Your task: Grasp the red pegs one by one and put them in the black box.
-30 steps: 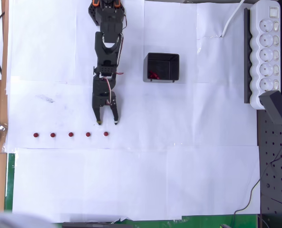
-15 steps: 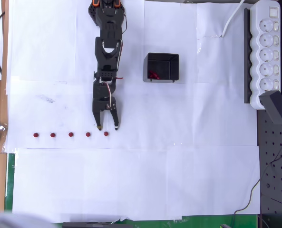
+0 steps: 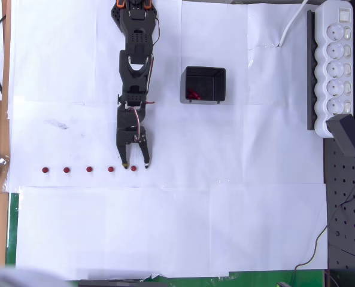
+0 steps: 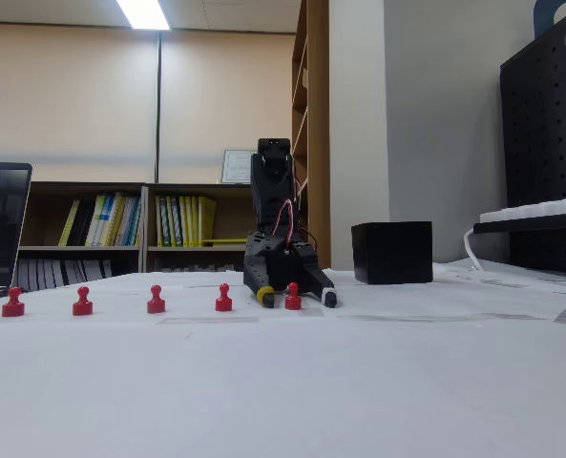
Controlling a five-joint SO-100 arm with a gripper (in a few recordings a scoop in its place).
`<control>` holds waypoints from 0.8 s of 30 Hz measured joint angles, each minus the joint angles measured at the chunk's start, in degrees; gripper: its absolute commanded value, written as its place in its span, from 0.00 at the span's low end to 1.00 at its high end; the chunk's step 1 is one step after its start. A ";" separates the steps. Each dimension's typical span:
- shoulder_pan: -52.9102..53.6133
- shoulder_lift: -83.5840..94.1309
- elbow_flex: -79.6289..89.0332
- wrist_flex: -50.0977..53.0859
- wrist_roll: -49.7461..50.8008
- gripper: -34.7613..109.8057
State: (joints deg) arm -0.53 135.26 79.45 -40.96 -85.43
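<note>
Gripper (image 3: pixel 136 165) sits with its jaws apart around my rightmost red peg (image 3: pixel 133 168); black box (image 3: pixel 205 84) beyond.

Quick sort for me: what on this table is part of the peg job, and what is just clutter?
Job:
- five red pegs in a row on the paper, the right-hand one between the open tool tips
- black box, red pieces already inside

Lying about:
- white power strip at the right edge
- laptop at the left in the fixed view
- bookshelf behind
</note>
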 measured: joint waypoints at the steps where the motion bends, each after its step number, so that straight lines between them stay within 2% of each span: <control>1: 0.00 0.00 0.18 0.00 0.00 0.40; 16: -0.97 1.14 2.20 -0.88 -1.05 0.25; 24: -1.05 -0.79 1.93 1.58 -4.13 0.24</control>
State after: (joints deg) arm -1.58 134.47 81.39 -39.38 -89.56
